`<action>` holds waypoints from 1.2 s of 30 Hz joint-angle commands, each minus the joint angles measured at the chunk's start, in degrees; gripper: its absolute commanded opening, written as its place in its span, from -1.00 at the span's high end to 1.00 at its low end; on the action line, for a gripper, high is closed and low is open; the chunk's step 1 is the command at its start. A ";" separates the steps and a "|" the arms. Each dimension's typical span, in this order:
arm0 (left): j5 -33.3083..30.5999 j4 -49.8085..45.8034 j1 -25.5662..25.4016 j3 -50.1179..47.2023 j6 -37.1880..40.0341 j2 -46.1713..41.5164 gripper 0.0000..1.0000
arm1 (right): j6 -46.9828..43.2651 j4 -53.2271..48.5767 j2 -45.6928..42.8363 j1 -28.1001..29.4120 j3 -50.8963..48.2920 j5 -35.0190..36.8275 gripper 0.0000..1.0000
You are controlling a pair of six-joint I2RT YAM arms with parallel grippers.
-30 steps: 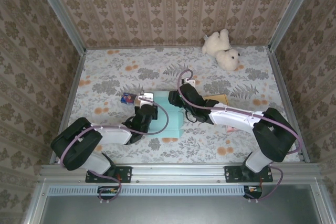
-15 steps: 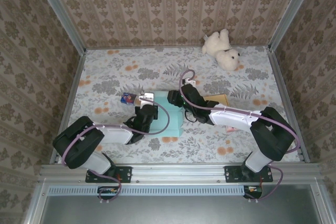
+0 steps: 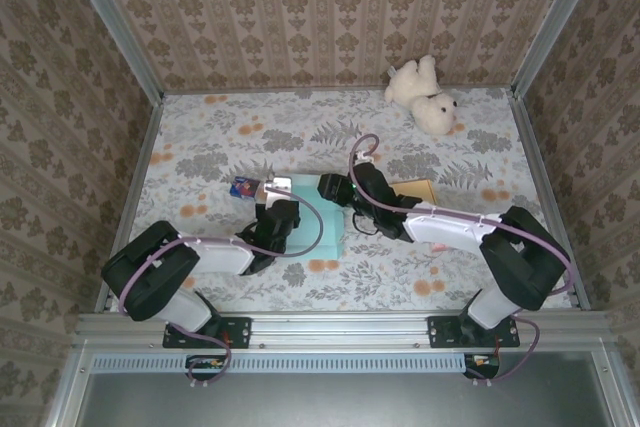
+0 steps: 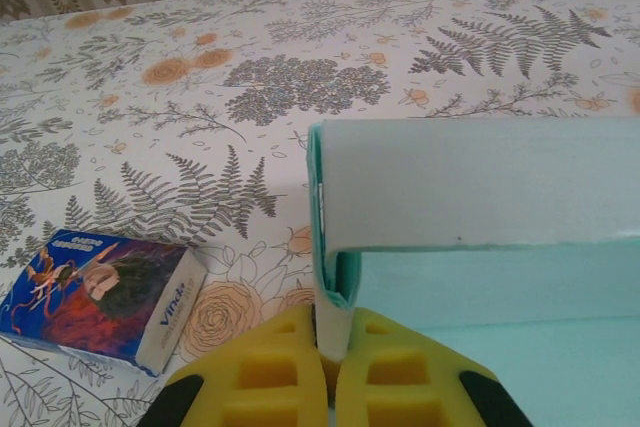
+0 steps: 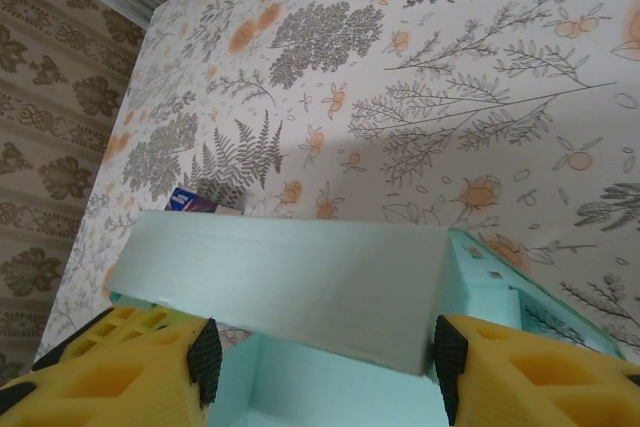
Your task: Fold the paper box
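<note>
Mid-table (image 3: pixel 220 137), between the two arms: teal box (image 3: pixel 330 239), part-formed, open side up. Left gripper (image 4: pixel 330 342) is closed tight on a thin upright wall (image 4: pixel 330 312) at the box's near corner, yellow fingers meeting on the paper. Right gripper (image 5: pixel 325 357) stands part-way apart against the wide flap (image 5: pixel 290 287), which runs on past the left finger. It reads as pushed, not pinched (the flap is wider than the gap between the fingers). The flap tilts over the box's hollow and is not yet down flat. Judgement: a fold is in hand, with the left arm anchoring and the right arm turning the flap. Risks from here:

- The flap could bow or slide off the right fingers if they push harder, since paper buckles easily.
- The paper could tear, or crease off-line at the corner, if the arms pull apart or the right arm swings off the hinge line.
- The clamped wall could be crushed or bent outward if the left arm drifts.
- If the left grip slips, the whole box could slide toward the small blue pack (image 4: pixel 100 297) just beside it.

Bear (image 3: pixel 425 95) sits well apart at the far edge, no concern.
</note>
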 commanded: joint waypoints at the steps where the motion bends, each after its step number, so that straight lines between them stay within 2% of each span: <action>1: 0.70 0.87 -0.65 1.47 0.39 0.43 1.00 | -1.42 -4.93 -1.89 0.89 -2.50 2.22 -0.22; 7: 0.46 0.03 -0.67 1.56 -0.15 0.34 1.00 | -2.60 -7.35 -3.17 3.62 -4.18 7.56 -0.23; 14: 0.61 -0.89 -0.65 2.01 -0.58 0.30 1.00 | -0.90 -4.80 -0.20 7.11 -4.80 8.11 -0.23; 23: 0.39 -1.45 -0.66 1.65 -0.60 -0.31 1.00 | -1.71 -7.69 -0.75 12.46 -3.01 15.11 -0.23; 36: 0.61 -1.85 -0.65 1.46 -1.05 -0.67 1.00 | 0.46 -9.17 -1.74 12.88 -4.16 16.97 -0.25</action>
